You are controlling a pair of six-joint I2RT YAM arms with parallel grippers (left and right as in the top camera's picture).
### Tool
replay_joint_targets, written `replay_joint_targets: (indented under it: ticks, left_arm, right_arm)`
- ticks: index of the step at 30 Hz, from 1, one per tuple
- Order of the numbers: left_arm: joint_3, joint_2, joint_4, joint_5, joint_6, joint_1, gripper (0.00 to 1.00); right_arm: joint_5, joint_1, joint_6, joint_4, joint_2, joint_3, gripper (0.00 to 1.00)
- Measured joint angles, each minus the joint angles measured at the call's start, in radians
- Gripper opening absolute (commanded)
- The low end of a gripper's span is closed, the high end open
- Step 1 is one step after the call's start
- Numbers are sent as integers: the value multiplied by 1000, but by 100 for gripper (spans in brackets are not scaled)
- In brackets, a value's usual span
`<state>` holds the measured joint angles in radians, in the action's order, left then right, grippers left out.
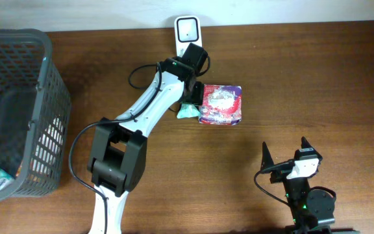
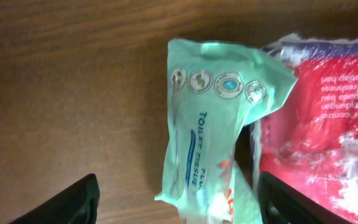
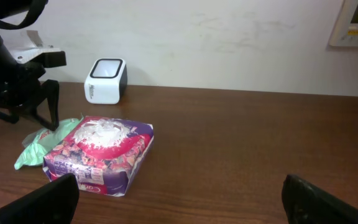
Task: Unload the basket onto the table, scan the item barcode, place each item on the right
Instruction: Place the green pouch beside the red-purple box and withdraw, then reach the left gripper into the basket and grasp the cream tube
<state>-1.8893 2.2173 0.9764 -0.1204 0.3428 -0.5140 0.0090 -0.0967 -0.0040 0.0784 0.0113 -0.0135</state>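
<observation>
A: Looking from above, where is the green tissue pack (image 1: 187,110) found?

B: It is seen lying flat on the desk (image 1: 304,78), just beside the left edge of a red pack (image 1: 221,104) and touching it. The white scanner (image 1: 187,32) is set at the far edge of the desk, apart from both packs.

A: How is the left claw (image 1: 195,97) placed against it?

B: The left claw is held directly over the tissue pack. In the left wrist view the pack (image 2: 210,124) is framed between the 2 dark fingers (image 2: 73,202), with bare wood visible between it and the finger on the frame's left. On the other side, the pack's edge overlaps the red pack (image 2: 328,124), close to the second finger.

A: Is anything gripped?

B: Nothing is gripped. The jaws are spread wide and the pack is not pinched.

A: And the right claw (image 1: 284,146)?

B: It is parked near the front edge, well apart from both packs, jaws fully spread and nothing held. A grey basket (image 1: 44,84) is stood at the left end.
</observation>
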Motion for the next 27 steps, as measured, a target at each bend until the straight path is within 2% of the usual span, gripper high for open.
replay_joint_targets:
  ticks: [2, 6, 11, 17, 22, 27]
  left_arm:
    - [-58, 0, 59, -2, -1, 9, 99]
    - [-236, -20, 167, -5, -3, 52, 99]
    - [-425, -175, 315, -5, -3, 148, 99]
    - [-446, -370, 460, -8, -3, 313, 99]
    - [-446, -385, 561, -12, -3, 412, 99]
    - [-446, -385, 584, -27, -3, 419, 99]
  right_arm:
    - [0, 0, 1, 0, 0, 0, 99]
    - [0, 0, 0, 0, 0, 0, 99]
    - [0, 0, 1, 0, 0, 0, 99]
    - [0, 0, 0, 0, 0, 0, 99]
    - [0, 0, 1, 0, 0, 0, 99]
    - [0, 0, 1, 0, 0, 0, 99]
